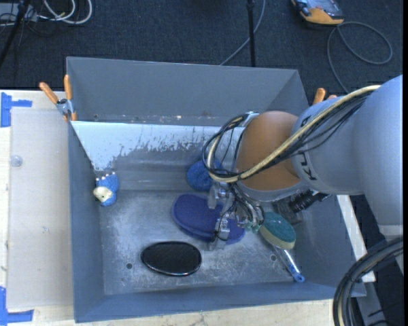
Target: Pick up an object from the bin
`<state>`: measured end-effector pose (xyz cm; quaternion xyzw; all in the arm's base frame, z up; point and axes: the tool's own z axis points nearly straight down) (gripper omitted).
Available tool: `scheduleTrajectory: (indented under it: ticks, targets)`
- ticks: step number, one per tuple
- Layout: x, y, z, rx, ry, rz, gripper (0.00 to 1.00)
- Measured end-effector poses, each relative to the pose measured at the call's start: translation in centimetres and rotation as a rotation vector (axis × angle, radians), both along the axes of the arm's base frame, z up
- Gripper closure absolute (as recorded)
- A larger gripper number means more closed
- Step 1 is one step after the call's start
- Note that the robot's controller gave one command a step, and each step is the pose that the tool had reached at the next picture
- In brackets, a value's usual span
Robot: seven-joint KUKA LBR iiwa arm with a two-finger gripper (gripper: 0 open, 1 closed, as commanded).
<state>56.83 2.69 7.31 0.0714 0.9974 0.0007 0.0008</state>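
The grey bin (122, 233) holds a black oval disc (170, 258) near the front, a dark blue flat pad (192, 216) mid-floor, a blue ball (198, 176) just behind it, a small blue-and-cream toy (106, 189) at the left and a teal brush (279, 231) at the right.

Bin (86, 217) grey, floor speckled white. Flat pad (190, 216) dark blue; lump (197, 175) behind it blue. Oval disc (171, 258) glossy black. Small toy (106, 189) blue and cream. Brush (279, 231) head teal, handle blue.
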Motion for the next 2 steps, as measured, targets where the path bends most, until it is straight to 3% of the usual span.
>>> scheduleTrajectory:
  ticks: [1,2]
  targets:
    - [1.0,-0.4,-0.3,0.0,0.004,-0.02,0.0]
    - [0.9,-1.6,-0.3,0.003,0.001,-0.111,0.0]
